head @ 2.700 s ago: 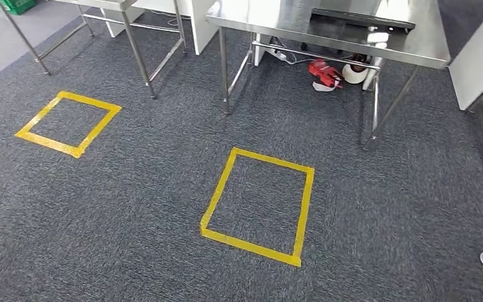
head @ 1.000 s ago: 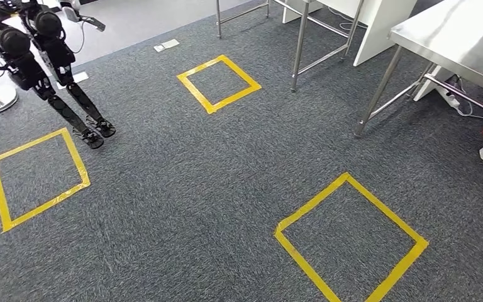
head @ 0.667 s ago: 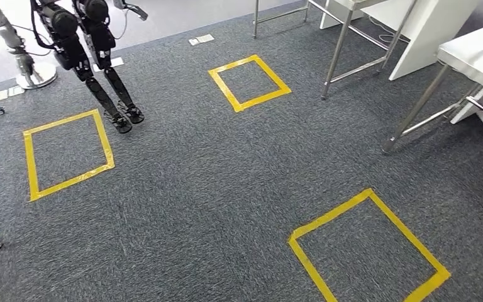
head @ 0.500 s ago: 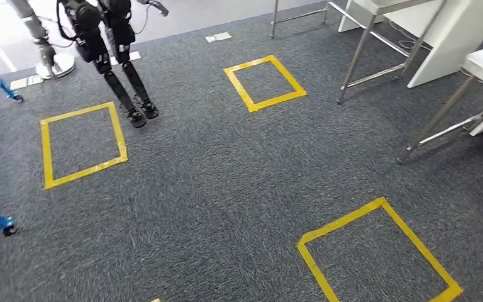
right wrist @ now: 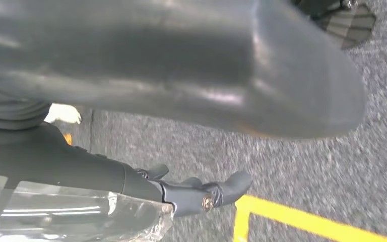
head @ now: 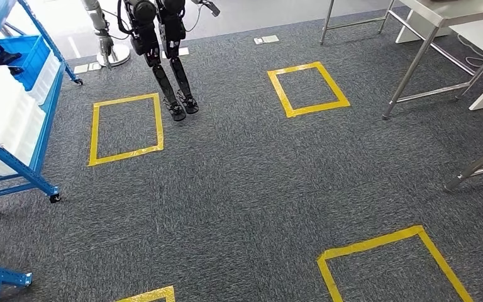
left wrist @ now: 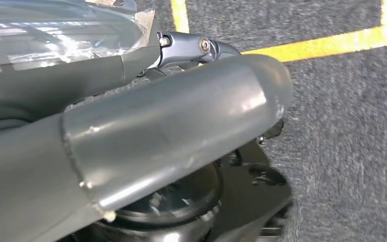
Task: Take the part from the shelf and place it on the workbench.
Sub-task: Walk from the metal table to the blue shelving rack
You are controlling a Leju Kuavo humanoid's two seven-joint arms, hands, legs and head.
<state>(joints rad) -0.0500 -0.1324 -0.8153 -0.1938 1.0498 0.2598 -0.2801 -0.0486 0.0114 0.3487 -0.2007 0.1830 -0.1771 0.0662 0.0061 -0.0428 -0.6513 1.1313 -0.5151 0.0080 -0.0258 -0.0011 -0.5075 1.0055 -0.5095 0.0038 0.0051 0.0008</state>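
Note:
A blue wheeled shelf (head: 14, 160) stands at the left edge of the head view. It carries white bins (head: 0, 119) and a blue bin (head: 30, 53). Something dark (head: 3, 55) lies in the blue bin; I cannot tell what it is. Steel workbenches (head: 453, 9) stand at the far right. My left hand (left wrist: 171, 131) hangs over the carpet, its thumb and dark fingers (left wrist: 191, 48) stretched out with nothing in them. My right hand (right wrist: 181, 65) hangs the same way, its fingers (right wrist: 201, 194) apart and empty.
Another black humanoid robot (head: 163, 44) stands at the far end beside a yellow tape square (head: 94, 132). More tape squares (head: 283, 94) (head: 365, 245) mark the grey carpet. Steel table legs (head: 409, 69) rise at the right, and a second blue frame (head: 0, 277) sits at bottom left.
The camera has swung left: the steel tables have slid to the right edge, and the other robot and then the blue shelf have come into view.

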